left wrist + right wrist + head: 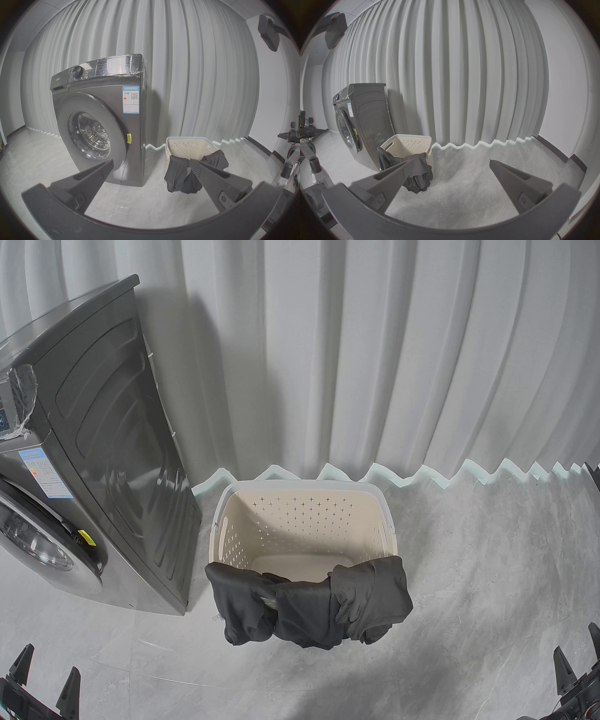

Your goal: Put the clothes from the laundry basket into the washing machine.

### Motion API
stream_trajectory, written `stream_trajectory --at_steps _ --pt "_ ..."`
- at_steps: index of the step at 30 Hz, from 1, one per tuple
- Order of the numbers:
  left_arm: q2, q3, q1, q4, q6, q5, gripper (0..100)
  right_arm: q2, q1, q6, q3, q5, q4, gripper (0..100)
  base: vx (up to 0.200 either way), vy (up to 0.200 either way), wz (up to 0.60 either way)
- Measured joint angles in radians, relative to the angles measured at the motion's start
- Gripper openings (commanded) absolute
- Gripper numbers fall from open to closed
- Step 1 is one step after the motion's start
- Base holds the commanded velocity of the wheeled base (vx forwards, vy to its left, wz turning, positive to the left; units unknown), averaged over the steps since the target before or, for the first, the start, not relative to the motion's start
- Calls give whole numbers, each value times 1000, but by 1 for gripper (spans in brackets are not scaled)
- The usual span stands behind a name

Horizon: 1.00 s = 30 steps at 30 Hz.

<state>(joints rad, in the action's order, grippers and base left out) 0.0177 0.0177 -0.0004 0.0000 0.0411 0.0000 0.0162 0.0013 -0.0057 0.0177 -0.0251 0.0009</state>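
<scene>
Seen from the head, dark grey clothes (309, 609) hang over the near rim of the cream plastic basket with little holes (300, 485), just beside the grey metal washing machine (106, 446). In the left wrist view the left gripper (150, 163) is wide open, well apart from the basket. In the right wrist view the right gripper (449, 162) is wide open too.

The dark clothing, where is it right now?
In the head view, the dark clothing hangs over the near rim of the cream laundry basket, which stands on the floor just right of the washing machine.
</scene>
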Motion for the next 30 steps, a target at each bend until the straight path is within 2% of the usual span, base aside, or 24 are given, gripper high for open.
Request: stream_trajectory --at_steps 8,14,30 --pt "0 0 0 0 0 0 100 0 -1 0 0 0 0 100 0 0 0" --pt "0 0 0 0 0 0 100 0 0 0 0 -1 1 100 0 -200 0" --pt "0 0 -1 0 0 0 100 0 0 0 0 0 0 100 0 0 0"
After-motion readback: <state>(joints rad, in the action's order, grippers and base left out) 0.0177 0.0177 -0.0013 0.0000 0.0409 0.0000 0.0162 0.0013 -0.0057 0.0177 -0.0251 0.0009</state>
